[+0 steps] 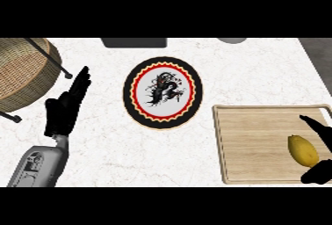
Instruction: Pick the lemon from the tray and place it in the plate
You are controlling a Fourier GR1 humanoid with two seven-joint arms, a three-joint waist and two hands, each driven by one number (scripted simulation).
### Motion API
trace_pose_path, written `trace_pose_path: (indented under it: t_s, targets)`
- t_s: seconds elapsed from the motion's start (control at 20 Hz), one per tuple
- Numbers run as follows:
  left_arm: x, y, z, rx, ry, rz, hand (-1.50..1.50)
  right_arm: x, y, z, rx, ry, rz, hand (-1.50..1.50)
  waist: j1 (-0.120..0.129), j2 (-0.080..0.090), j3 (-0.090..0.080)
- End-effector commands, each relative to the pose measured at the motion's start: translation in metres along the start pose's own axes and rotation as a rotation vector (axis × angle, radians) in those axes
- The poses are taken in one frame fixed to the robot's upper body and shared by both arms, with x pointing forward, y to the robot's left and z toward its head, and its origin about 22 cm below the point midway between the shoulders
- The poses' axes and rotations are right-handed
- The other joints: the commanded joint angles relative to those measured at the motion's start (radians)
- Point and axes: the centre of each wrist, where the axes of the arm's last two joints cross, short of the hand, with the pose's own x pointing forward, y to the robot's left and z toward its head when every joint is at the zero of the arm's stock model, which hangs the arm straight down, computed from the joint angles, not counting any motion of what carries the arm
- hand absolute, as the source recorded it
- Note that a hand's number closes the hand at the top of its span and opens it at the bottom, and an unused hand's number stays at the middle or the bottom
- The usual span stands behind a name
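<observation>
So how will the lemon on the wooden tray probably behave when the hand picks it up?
The lemon is oval and rounded, so it may roll on the flat wooden tray if nudged. Its skin looks smooth, so it could slip between the fingers of the right hand. It looks solid, so it should probably keep its shape.

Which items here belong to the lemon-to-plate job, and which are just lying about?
Belongs to the job:
- lemon, lying on the wooden tray
- plate, nothing on it yet
- right robot hand, beside the lemon

Lying about:
- wicker basket, far left
- dark object at the top edge
- grey object at the top edge
- left robot hand, open, resting
</observation>
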Motion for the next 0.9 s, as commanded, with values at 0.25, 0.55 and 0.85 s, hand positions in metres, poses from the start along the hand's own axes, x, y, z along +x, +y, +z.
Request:
trace_pose_path:
  t_s: [0.25, 0.55, 0.85]
  targets:
    - [-0.019, 0.010, 0.008, 0.016, -0.015, 0.004, 0.00, -0.027, 0.013, -0.014, -0.012, -0.006, 0.015, 1.50, -0.002, 0.000, 0.000]
    - [-0.005, -0.005, 0.002, 0.015, -0.010, -0.014, 0.00, -0.004, 0.011, -0.029, -0.084, -0.023, 0.029, 1.50, 0.000, 0.000, 0.000]
    - [0.010, -0.007, -0.001, -0.016, 0.008, 0.005, 0.00, 0.028, 0.012, -0.051, -0.128, -0.085, 0.095, 1.50, 0.012, 0.001, 0.000]
